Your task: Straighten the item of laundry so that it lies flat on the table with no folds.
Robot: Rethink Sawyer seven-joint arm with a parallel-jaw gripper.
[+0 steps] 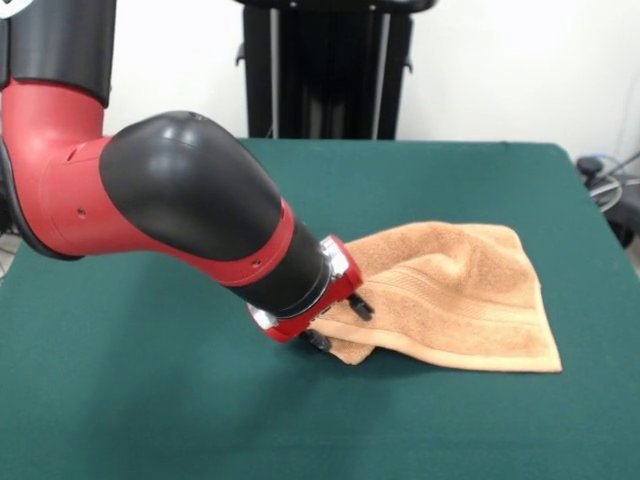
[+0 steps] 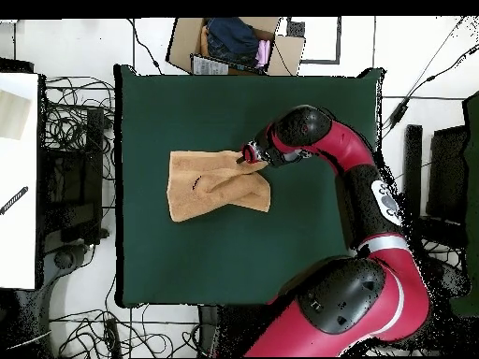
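Note:
The light orange-tan towel (image 1: 460,295) lies right of the middle of the dark green table (image 1: 150,400), with its ribbed band showing and a fold along its near left part. My gripper (image 1: 340,322) is low at the towel's left end and looks shut on that bunched edge, which is raised slightly off the cloth. In the overhead view the towel (image 2: 210,187) spreads out to the left of my gripper (image 2: 248,156), which is at its upper right corner, on the table (image 2: 159,252). The white tag does not show.
My red and black arm (image 1: 180,210) stretches over the table's left half in the front view. In the overhead view an open cardboard box (image 2: 234,42) stands beyond the table's top edge, with cables (image 2: 75,122) on the floor at the left.

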